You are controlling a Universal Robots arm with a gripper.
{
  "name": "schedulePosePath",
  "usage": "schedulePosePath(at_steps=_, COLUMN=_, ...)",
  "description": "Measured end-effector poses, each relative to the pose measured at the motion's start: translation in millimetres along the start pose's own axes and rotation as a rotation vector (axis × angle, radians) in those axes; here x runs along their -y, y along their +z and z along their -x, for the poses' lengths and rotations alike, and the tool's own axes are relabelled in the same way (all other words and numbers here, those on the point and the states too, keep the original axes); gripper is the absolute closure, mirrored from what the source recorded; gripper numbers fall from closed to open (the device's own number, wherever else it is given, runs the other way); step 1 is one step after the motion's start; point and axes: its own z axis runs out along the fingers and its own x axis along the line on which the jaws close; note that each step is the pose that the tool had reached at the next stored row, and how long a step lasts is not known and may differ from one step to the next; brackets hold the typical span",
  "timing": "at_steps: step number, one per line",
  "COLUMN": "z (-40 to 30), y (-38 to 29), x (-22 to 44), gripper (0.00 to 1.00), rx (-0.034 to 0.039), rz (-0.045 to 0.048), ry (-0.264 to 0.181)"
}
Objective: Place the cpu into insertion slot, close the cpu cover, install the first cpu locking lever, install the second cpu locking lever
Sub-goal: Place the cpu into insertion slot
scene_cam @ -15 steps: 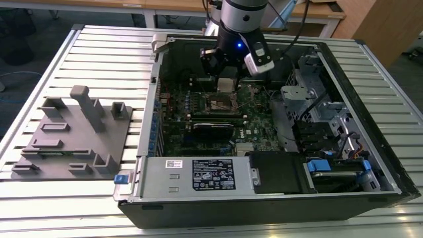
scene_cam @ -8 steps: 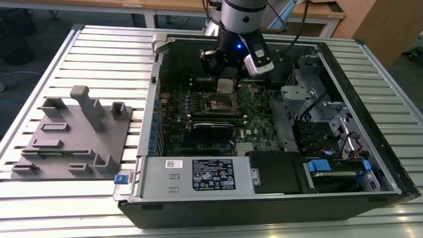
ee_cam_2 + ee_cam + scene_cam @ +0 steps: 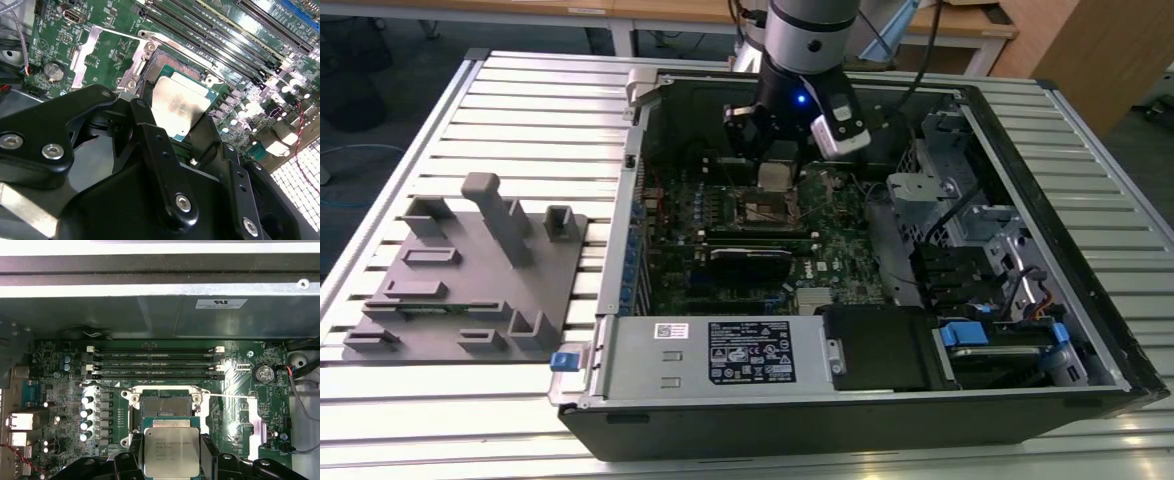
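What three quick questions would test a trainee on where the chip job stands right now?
1. True or false: the chip already sits flat in the socket.
2. What is the gripper holding? A) a memory stick B) the chip C) nothing
3. Fill in: the metal cover is swung ___, leaving the socket bare.

Key: 1 false, the gripper holds the chip just short of the socket; 2 B; 3 open.
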Motion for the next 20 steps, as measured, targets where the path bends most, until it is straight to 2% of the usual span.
schedulePosePath(at_steps=3, z=-0.1, y=2.5, x=0.2, gripper=0.46, rx=0.0002, rz=-0.0022, ry=0.002)
schedulePosePath(at_steps=5, z=-0.1, y=3.2, x=0.3, gripper=0.46, rx=0.0016, rz=-0.0022, ry=0.019)
schedulePosePath(at_steps=20, z=0.0, y=8.1, x=0.7, gripper=0.46, rx=0.0241, rz=0.0025, ry=0.289)
